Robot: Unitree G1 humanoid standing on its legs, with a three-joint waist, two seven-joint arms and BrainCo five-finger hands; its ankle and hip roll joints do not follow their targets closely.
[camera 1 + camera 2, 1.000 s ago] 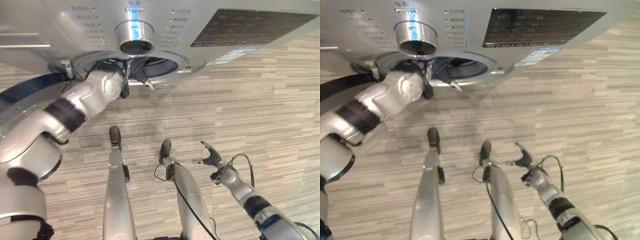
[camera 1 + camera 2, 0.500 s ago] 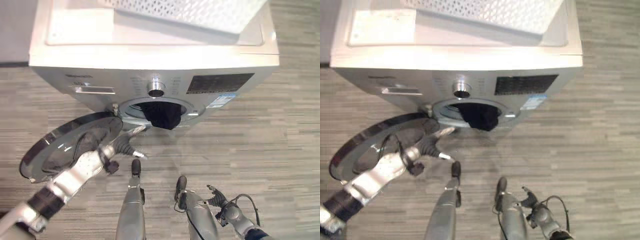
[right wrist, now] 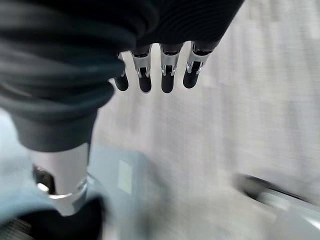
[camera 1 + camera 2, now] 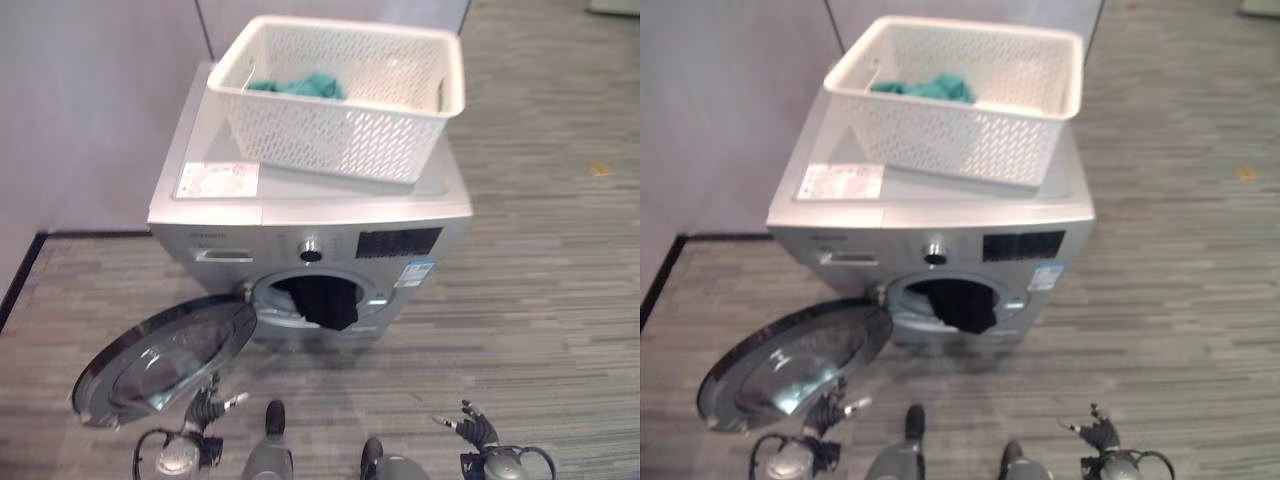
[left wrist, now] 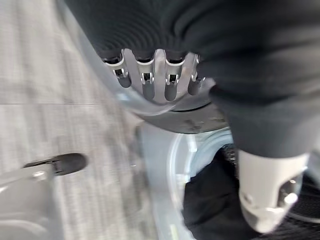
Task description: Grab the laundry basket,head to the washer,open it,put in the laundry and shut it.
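A white lattice laundry basket (image 4: 345,95) stands on top of the silver washer (image 4: 310,215), with a teal cloth (image 4: 300,86) inside. The washer's round door (image 4: 165,355) hangs wide open to the left. A dark garment (image 4: 322,300) hangs half out of the drum opening. My left hand (image 4: 208,404) is low in front of the open door, fingers relaxed and empty. My right hand (image 4: 470,426) is low on the right over the floor, fingers spread and empty. In the left wrist view the dark garment (image 5: 210,200) shows past the fingers (image 5: 152,80).
A grey wall (image 4: 90,100) stands to the left of the washer. Striped grey floor (image 4: 540,300) stretches to the right and in front.
The camera has pulled back and up, so the whole washer and basket now show. My left hand has come out of the drum and moved by the door. The garment stays hanging from the opening.
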